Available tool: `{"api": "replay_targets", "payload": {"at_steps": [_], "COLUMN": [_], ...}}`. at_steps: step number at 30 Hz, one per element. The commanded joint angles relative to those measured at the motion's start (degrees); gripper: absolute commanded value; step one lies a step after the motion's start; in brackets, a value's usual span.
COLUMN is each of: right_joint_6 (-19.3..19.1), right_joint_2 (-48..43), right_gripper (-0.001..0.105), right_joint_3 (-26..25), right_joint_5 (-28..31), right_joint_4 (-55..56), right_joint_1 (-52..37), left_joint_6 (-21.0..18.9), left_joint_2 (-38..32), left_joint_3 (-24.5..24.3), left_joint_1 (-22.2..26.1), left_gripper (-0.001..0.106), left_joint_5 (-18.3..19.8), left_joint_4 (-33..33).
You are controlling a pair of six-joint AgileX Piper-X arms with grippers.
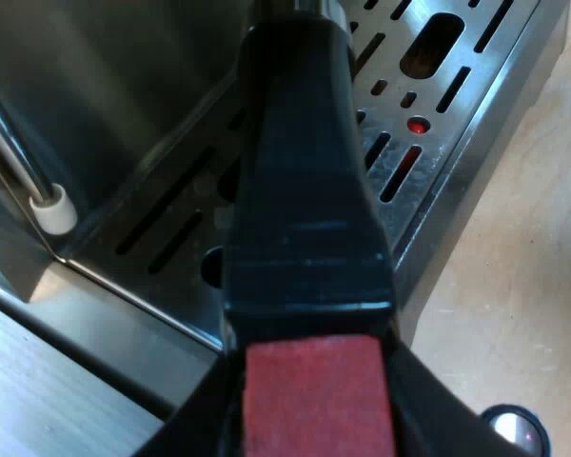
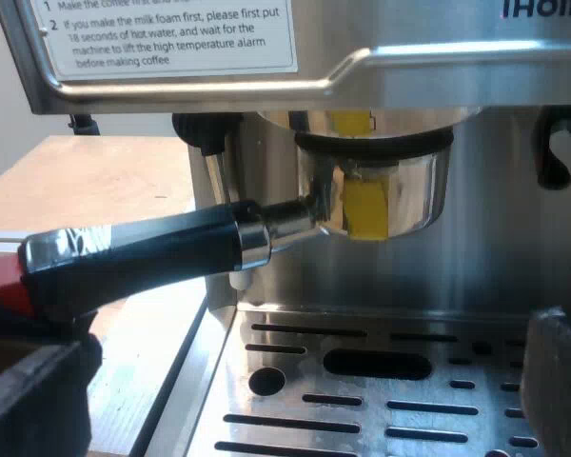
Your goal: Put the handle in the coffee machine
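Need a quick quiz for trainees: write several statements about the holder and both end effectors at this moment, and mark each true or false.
1. The holder sits up at the espresso machine's front, above the drip tray. True.
2. The tip of the handle is blue. False: it is a red end.
3. The left end effector is shut on the handle at its red end. True.
4. The right end effector grips the handle. False: its fingers stand apart above the drip tray, holding nothing.
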Motion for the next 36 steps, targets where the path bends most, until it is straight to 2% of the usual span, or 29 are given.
{"api": "replay_targets", "payload": {"at_steps": [1,11,20,36], "right_joint_6": [-0.70,-0.70,-0.70,-0.70], "right_joint_2": [-0.04,-0.04,-0.04,-0.04], "right_gripper": [0.093,0.093,0.093,0.093], "right_joint_3": [-0.18,-0.18,-0.18,-0.18], "right_joint_5": [0.31,0.31,0.31,0.31], "right_joint_4": [-0.51,-0.51,-0.51,-0.51], "right_joint_1": [-0.33,-0.33,-0.33,-0.33], "left_joint_6": [-0.81,-0.92,-0.92,-0.92], "left_joint_2": [-0.39,-0.39,-0.39,-0.39], "left_joint_3": [-1.95,-3.27,-3.27,-5.45], "left_joint_1": [0.07,0.07,0.07,0.07], "left_gripper": [0.000,0.000,0.000,0.000], "left_joint_5": [2.43,3.87,7.73,8.03], "left_joint_4": [-1.34,-1.03,-1.44,-2.39]}}
